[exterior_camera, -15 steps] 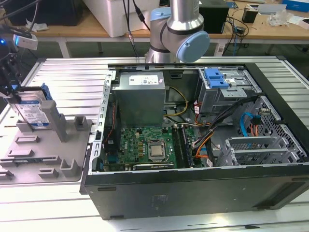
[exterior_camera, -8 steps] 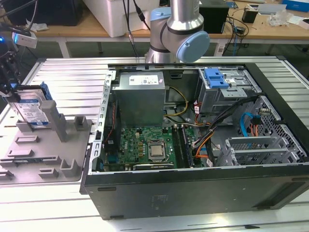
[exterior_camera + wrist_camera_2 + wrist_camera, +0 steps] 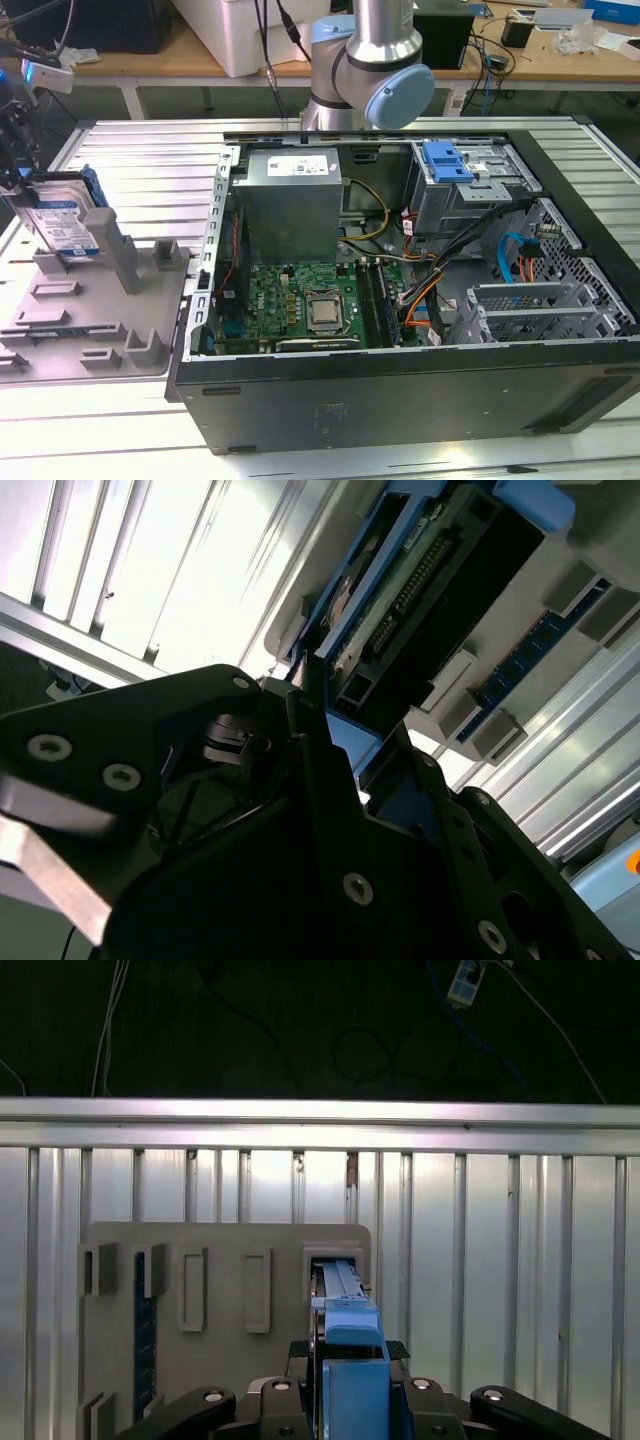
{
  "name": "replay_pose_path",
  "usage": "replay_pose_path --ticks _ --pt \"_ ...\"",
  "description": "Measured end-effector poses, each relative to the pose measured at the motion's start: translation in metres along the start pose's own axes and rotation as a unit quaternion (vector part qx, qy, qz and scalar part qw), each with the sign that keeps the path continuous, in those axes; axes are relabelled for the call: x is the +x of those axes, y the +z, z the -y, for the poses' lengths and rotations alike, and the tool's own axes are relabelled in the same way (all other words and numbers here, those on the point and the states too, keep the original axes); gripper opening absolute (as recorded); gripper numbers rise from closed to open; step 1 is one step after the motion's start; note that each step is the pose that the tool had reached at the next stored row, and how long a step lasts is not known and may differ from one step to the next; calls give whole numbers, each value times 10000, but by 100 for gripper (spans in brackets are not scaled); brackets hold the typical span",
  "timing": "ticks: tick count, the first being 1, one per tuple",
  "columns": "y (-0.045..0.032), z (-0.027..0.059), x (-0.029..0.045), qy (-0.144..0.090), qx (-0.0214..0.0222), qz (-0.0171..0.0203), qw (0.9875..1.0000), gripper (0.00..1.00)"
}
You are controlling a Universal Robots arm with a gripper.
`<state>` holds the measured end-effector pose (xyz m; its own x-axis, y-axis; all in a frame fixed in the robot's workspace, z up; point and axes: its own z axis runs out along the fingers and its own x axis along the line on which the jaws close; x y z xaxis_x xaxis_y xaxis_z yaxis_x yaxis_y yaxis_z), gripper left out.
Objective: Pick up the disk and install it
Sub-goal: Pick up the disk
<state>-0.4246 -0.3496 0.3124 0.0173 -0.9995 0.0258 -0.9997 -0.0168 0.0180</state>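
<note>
At the exterior view's left, the gripper [image 3: 20, 165] pinches the disk [image 3: 62, 225], which stands tilted on the grey holder [image 3: 100, 335] beside the open computer case [image 3: 400, 400]. In the second wrist view, the disk's connector edge shows. In the first wrist view, its blue carrier [image 3: 350, 1360] sits clamped between the fingers [image 3: 398, 1350].

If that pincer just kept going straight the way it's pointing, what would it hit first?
The disk: the pincer is closed on its blue frame. Pushing on would likely press the disk down into the grey holder it stands in, though depth is hard to judge.
</note>
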Motion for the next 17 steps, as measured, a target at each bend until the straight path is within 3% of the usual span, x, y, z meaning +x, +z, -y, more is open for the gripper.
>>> replay_pose_path --ticks 17 --pt "-243 -4 6 1 -1 -52 10000 37"
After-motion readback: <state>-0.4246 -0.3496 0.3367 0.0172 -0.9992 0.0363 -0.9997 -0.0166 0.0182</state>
